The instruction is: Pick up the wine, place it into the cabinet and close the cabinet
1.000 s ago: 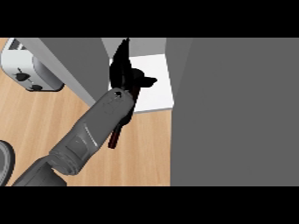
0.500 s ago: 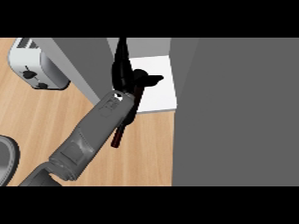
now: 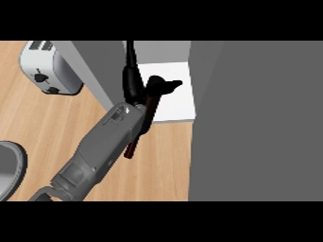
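Toaster (image 3: pixel 49 68) far left on counter (image 3: pixel 32 123); cabinet (image 3: pixel 171 90) right of it; wine (image 3: pixel 138 134) at cabinet front.

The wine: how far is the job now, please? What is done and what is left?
Done: the wine bottle is off the wooden counter, held by the robot hand. In hand: that hand reaches over the white cabinet shelf, but the bottle's dark red end hangs outside, over the counter. Left: set it inside, release, and close the cabinet door.

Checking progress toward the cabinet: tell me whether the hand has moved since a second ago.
Yes: the left hand, holding the wine, edged right across the white shelf.
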